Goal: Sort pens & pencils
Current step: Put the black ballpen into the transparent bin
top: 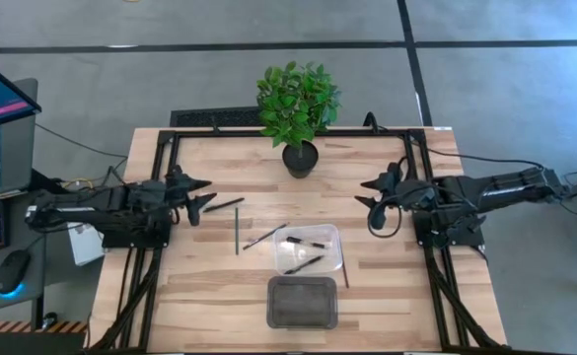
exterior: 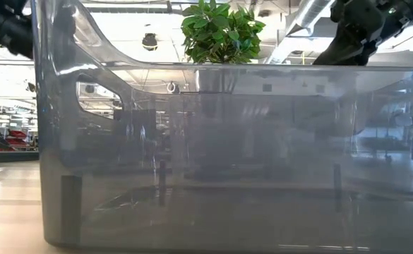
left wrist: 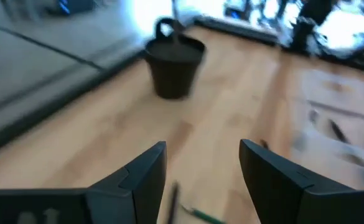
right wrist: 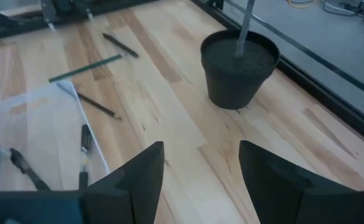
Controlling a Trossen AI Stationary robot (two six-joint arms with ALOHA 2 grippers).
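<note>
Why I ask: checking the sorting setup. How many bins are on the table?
2. The clear bin lies in the middle of the table; the dark bin sits beside it, by the table's edge. None looks hidden.

We see a pale striped wood surface (top: 209, 286), a black pot (right wrist: 239, 68) under green leaves (top: 298, 99), black pens (top: 308, 243) in a clear tray (top: 333, 235), a green-tinted pencil (right wrist: 85, 68), and a smoky grey bin (top: 302, 302).
</note>
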